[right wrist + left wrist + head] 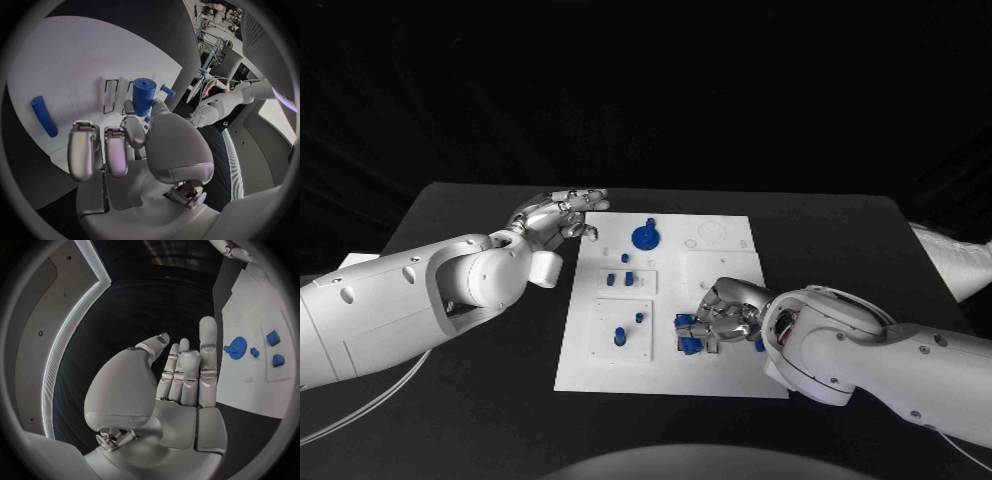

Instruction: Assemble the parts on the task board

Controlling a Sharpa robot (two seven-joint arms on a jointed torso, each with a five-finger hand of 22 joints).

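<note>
White board, blue parts, black table

The task board is seen as plain white, marked with thin dark outlines of rectangles, and is set on a black table. A blue gear and smaller blue parts are shown on it; a blue cylinder and a blue rod are seen in the right wrist view. The left hand and right hand are silver, on white arms.
</note>
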